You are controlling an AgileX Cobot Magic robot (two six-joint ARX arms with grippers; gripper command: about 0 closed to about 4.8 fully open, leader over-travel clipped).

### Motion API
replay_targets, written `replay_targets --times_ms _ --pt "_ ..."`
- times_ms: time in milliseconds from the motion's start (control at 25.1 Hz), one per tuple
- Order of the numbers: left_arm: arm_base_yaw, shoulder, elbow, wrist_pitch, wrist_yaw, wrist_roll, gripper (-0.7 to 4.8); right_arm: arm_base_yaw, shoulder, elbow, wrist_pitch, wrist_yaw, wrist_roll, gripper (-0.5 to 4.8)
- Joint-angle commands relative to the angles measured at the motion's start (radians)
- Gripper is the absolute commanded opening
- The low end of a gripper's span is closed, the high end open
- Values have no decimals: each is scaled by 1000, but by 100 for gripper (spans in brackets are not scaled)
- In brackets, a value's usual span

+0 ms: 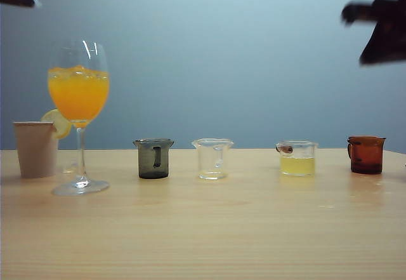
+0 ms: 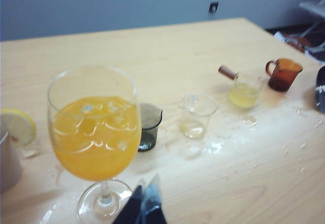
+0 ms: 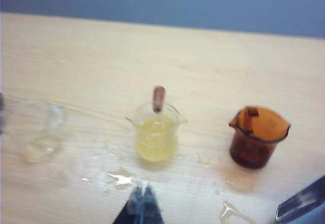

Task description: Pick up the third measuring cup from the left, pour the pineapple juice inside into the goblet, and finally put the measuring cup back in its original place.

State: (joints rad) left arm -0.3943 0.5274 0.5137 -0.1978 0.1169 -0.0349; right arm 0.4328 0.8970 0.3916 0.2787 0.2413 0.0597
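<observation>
The third measuring cup (image 1: 297, 159) stands untouched at centre right, both the right gripper (image 3: 141, 203) and the left gripper (image 2: 143, 203) being closed on nothing, raised for approach.

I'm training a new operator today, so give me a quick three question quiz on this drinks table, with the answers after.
1. True or false: the third measuring cup from the left holds pale yellow juice.
2. What fills the goblet? A) orange drink B) water C) nothing
3. Is the right end effector open or shut, and is it touching that cup?

Key:
1. True.
2. A.
3. Shut; it hovers above the wet table, short of the cup. The left end effector hangs up and to the left of the goblet's rim.
</observation>
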Motion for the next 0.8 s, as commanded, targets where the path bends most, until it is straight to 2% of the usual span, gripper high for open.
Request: replay_targets --times_ms 40,279,359,519,639,798 --pt "-26 19 7 34 -8 28 -5 0 105 3 161 11 43 -9" --pt "-104 74 10 81 -53 27 -5 0 364 -1 425 18 45 -9" --pt "-107 99 10 82 -51 27 -5 -2 467 -1 487 34 45 -8" --pt "-107 128 10 137 -50 28 -5 -2 687 0 714 35 44 -9" --pt "-107 137 10 171 -49 28 -5 -3 783 12 793 61 43 -8" --pt "-107 142 10 188 -53 29 -5 -3 874 53 819 72 40 -8"
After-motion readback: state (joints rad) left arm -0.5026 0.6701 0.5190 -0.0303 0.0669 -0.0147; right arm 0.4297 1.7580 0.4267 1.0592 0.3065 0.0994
